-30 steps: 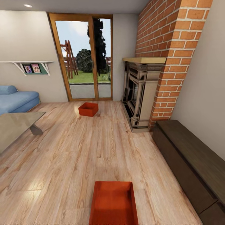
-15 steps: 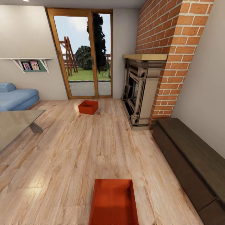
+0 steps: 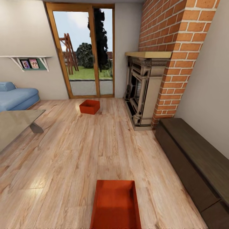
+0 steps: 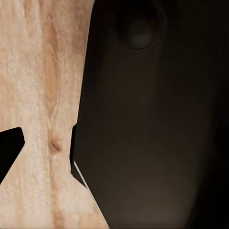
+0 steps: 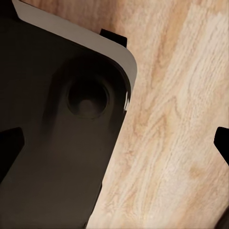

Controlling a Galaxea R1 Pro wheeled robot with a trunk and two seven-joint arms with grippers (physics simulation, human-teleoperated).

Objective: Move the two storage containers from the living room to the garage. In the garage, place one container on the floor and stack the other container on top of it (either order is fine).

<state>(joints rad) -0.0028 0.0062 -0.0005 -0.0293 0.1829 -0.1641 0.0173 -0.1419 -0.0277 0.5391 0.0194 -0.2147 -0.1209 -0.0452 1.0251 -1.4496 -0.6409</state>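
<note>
The near storage container (image 3: 116, 204) lies on the wood-plank floor (image 3: 79, 152), well short of the fireplace (image 3: 143, 92); the far storage container (image 3: 89, 106) lies near the glass doors. The approach should be kept centred on the near container. The jaws of both arms are open.

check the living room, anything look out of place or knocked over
Nothing is tipped, spilled or broken. The odd items are two red-orange bins sitting open side up on the wood floor: one close in front of the robot, the other near the glass doors. The far one sits slightly turned against the floor planks.
</note>
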